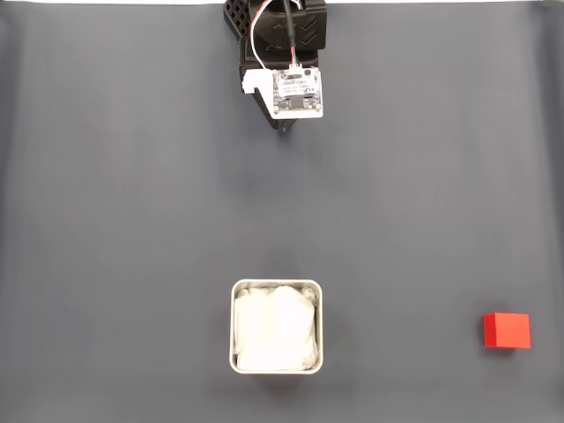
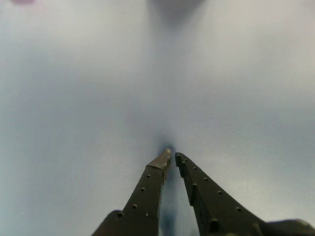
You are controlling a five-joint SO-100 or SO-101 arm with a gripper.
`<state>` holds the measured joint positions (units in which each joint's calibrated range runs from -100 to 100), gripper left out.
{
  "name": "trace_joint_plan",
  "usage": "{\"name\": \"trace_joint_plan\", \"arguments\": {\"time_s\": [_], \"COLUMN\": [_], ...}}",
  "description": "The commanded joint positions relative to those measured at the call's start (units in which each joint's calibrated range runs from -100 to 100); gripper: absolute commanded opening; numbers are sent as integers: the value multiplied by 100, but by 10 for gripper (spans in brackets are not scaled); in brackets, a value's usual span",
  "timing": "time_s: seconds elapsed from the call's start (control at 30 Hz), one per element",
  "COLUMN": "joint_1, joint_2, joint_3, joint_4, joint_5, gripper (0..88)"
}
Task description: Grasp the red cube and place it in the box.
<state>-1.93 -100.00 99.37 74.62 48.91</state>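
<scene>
Two dark, matte fingers [image 2: 147, 189] of the end effector [image 2: 173, 156] rise from the bottom edge of the wrist view, each tapering to a narrow tip and dotted along its length with small round holes. The tips stand almost together, with only a thin sliver of the surface [image 2: 74, 98] showing between them, so the end effector is closed and holds nothing. Beneath them the surface is a smooth, plain grey-blue sheet with a soft dark shadow just past the tips.

From above, in the fixed view, the arm [image 1: 282, 35] enters at the top centre: black plastic housing, red, white and black wires, and a small white square circuit board [image 1: 298, 92] with a dark component at its middle. Any printing on the board is too small to read. The end effector [image 1: 284, 129] pokes out just below the board as a dark point.

The box [image 1: 319, 304] sits near the bottom centre of the grey surface [image 1: 132, 176]; it is square with rounded corners and a thin silvery rim, and is filled with crumpled white tissue-like lining [image 1: 275, 330]. The red cube [image 1: 507, 330] lies well to the right of the box in this view, near the right edge, plain-faced and bright, with sharp edges. Box and cube are well apart from the arm.
</scene>
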Motion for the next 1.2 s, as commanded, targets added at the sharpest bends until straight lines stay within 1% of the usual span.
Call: {"name": "trace_joint_plan", "arguments": {"time_s": [0.0, 0.8, 0.93, 1.0, 1.13, 1.17], "joint_1": [37, 22, 8, 8, 44, -120], "joint_2": [0, 0, 0, 0, 26, 823], "joint_3": [54, 54, 54, 45, -183, -1862], "joint_4": [128, 128, 128, -126, -1085, -2036], "joint_5": [-20, -20, 63, 78, -10, -44], "gripper": [1, 0, 0, 0, 0, 0]}}
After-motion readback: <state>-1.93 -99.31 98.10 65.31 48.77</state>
